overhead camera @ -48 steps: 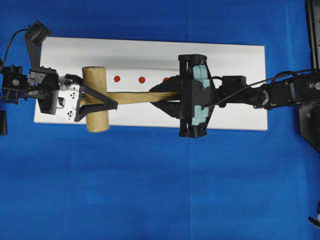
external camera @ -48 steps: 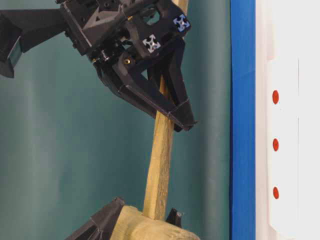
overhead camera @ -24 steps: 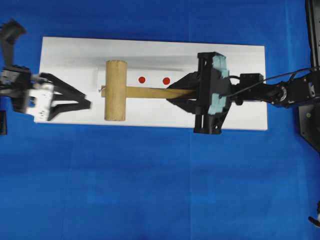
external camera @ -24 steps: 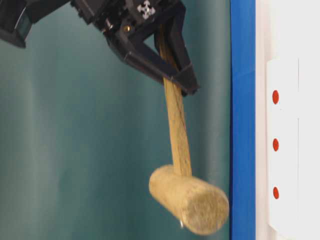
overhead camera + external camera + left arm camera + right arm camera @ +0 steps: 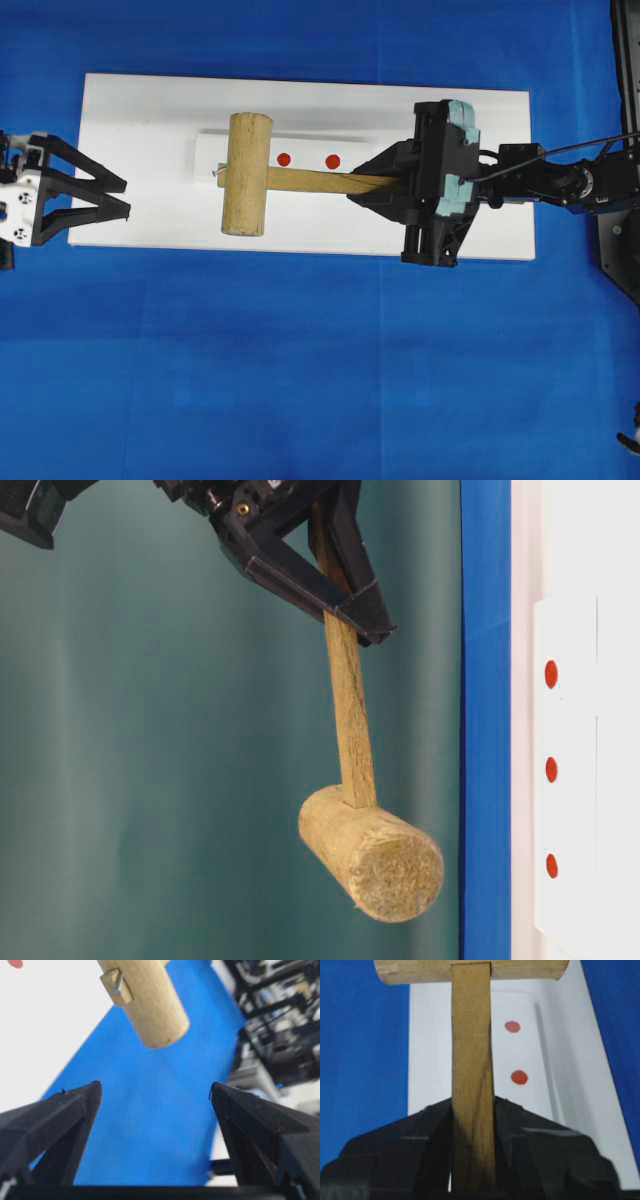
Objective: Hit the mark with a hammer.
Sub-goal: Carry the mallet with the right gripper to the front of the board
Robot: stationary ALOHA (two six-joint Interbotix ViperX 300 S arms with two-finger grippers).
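Note:
The hammer (image 5: pixel 246 174), a light-wood mallet, hangs in the air above the white board (image 5: pixel 140 110). My right gripper (image 5: pixel 365 190) is shut on its flat handle (image 5: pixel 471 1060), well back from the head. Two red marks (image 5: pixel 284 159) show beside the handle in the overhead view, and the head covers the spot left of them. The table-level view shows three marks (image 5: pixel 551 770) and the head (image 5: pixel 375 855) clear of the board. My left gripper (image 5: pixel 126 197) stands open and empty at the board's left end; the hammer head (image 5: pixel 150 1005) is ahead of it.
The board lies on a blue cloth (image 5: pixel 300 380). A raised white strip (image 5: pixel 205 152) carries the marks. The right arm (image 5: pixel 560 185) reaches in over the board's right end. Dark equipment (image 5: pixel 620 240) stands at the right edge.
My left gripper has let go of the hammer head and drawn back to the left. The right gripper has carried the hammer to the right, and its head now hangs free.

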